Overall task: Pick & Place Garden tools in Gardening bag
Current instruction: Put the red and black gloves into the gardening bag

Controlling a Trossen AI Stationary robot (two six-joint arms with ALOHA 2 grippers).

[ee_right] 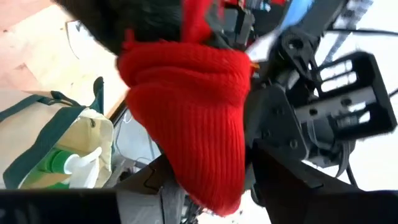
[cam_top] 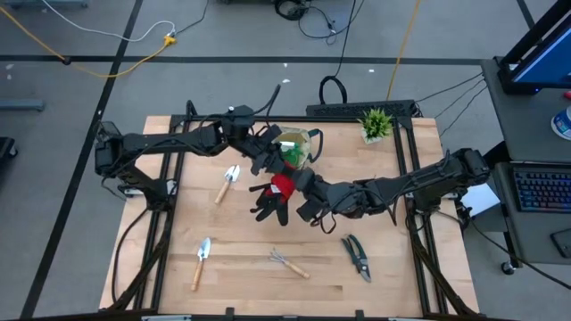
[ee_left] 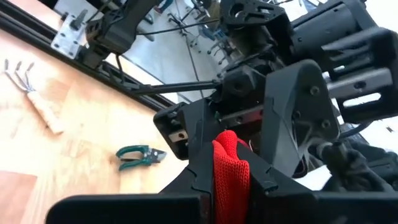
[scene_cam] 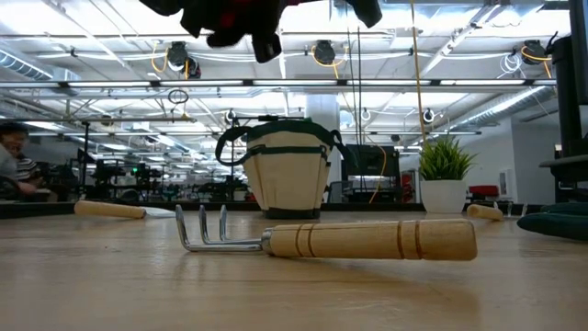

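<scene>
Left hand [cam_top: 273, 178] clamped shut on glove [cam_top: 278, 192] cuff at frame centre. Right hand [cam_top: 302, 192] beside it, grip state unclear. Bag [cam_top: 299, 147] just above.

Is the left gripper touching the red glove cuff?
Touching. The left wrist view shows the left gripper with its jaws closed on the red cuff of the glove, knit pinched between them. The right gripper sits close beside it in the high view.
</scene>
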